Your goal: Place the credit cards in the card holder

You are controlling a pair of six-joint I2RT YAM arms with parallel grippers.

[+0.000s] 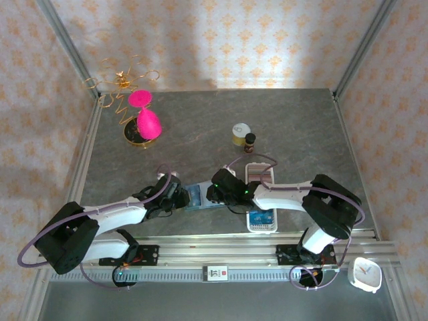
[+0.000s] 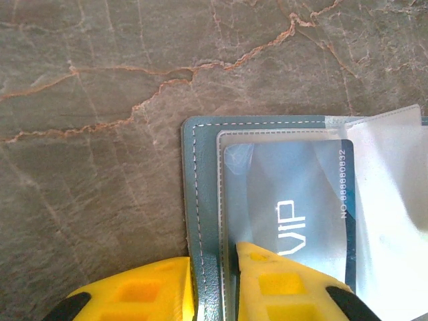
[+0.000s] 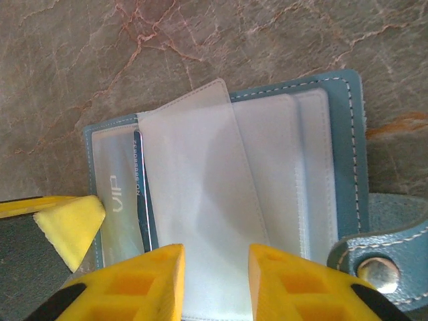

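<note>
The teal card holder (image 2: 200, 200) lies open on the stone table, its clear sleeves (image 3: 200, 200) fanned out and its snap tab (image 3: 378, 267) at the right. A blue card marked VIP (image 2: 294, 207) sits inside one sleeve. My left gripper (image 2: 214, 257) is shut on the holder's stitched cover edge. My right gripper (image 3: 216, 257) hovers over the loose sleeve with its jaws apart and nothing pinched. From above, the card holder (image 1: 196, 196) lies between the left gripper (image 1: 180, 198) and the right gripper (image 1: 215, 194). More credit cards (image 1: 262, 218) stand in the white tray.
A long white slotted tray (image 1: 262, 230) lies under the right arm. A small jar and a dark bottle (image 1: 243, 136) stand behind it. A pink hourglass shape (image 1: 146, 120) and a gold wire ornament (image 1: 124, 80) stand at the back left. A white clock (image 1: 365, 274) sits beyond the rail.
</note>
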